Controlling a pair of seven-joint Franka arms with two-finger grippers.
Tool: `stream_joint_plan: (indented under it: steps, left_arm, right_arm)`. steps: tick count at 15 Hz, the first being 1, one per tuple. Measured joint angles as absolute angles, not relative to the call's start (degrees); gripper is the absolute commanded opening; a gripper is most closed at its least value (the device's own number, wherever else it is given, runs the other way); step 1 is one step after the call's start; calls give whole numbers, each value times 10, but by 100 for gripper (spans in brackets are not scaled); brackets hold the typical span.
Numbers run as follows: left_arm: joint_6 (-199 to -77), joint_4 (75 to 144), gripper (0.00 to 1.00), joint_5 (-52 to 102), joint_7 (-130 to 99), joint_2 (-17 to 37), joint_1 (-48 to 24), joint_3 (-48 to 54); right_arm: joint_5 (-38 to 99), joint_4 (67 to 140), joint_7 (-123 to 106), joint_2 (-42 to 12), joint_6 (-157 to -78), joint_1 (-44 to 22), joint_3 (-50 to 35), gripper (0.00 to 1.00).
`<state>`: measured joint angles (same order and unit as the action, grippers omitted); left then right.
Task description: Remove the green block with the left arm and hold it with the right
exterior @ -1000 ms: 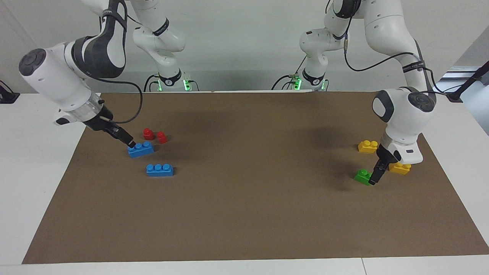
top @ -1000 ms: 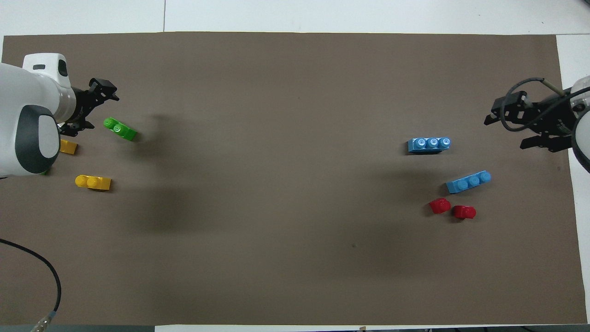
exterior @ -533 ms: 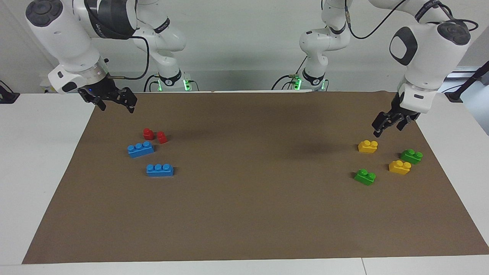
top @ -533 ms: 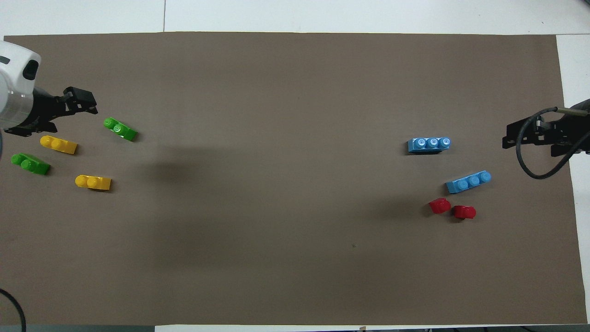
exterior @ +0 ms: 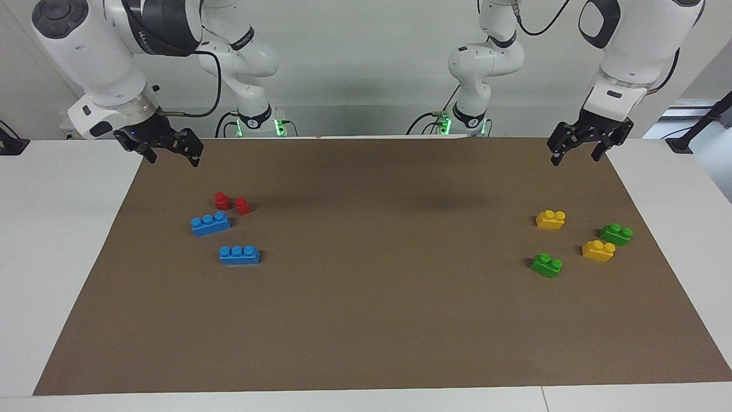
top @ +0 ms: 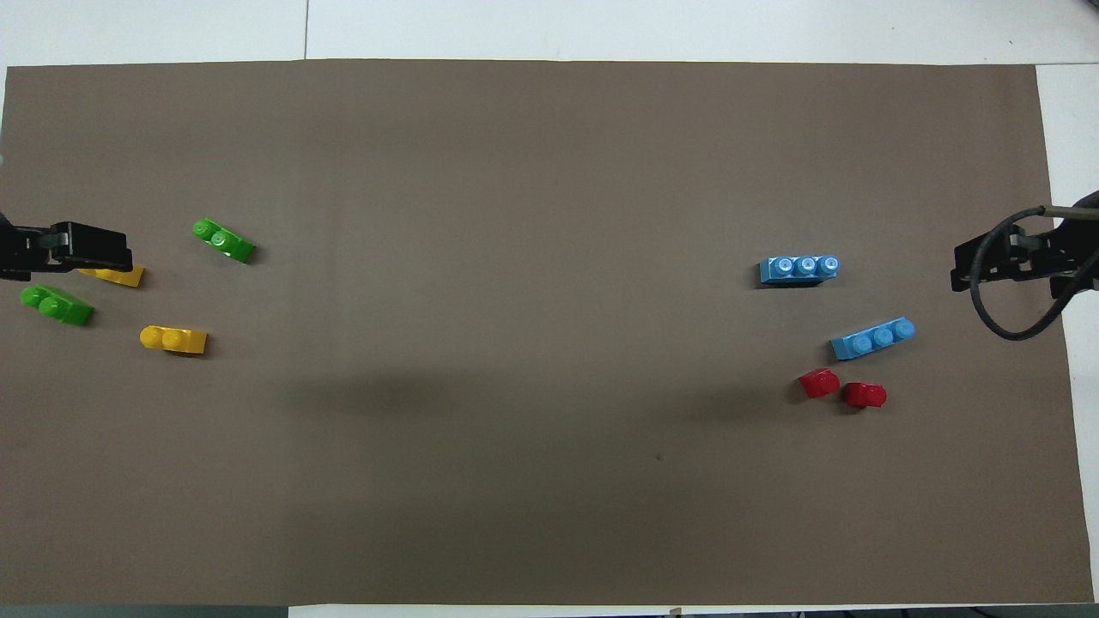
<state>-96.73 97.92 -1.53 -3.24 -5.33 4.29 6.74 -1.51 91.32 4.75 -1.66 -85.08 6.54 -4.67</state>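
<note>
A: Green block [exterior: 546, 265] sits on the brown mat [exterior: 372, 320] at the left arm's end, its twin [exterior: 616, 233] nearer the robots.

B: Yep, left end effector [exterior: 579, 147] and right end effector [exterior: 167, 150] hang spread wide, holding nothing.

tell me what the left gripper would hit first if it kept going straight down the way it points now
Probably bare brown mat. The left gripper hangs open and empty, pointing down over the mat near the green and yellow blocks, at the left arm's end. The closest yellow block lies off that line. Depth is uncertain.
</note>
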Motion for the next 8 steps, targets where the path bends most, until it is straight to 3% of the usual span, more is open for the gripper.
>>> stream_joint_plan:
  steps: [8]
  left_arm:
    - [-959, 979, 100, -3, -32, -56, 41, 72]
  right_arm:
    - [-15, 912, 47, -17, -857, 68, -46, 100]
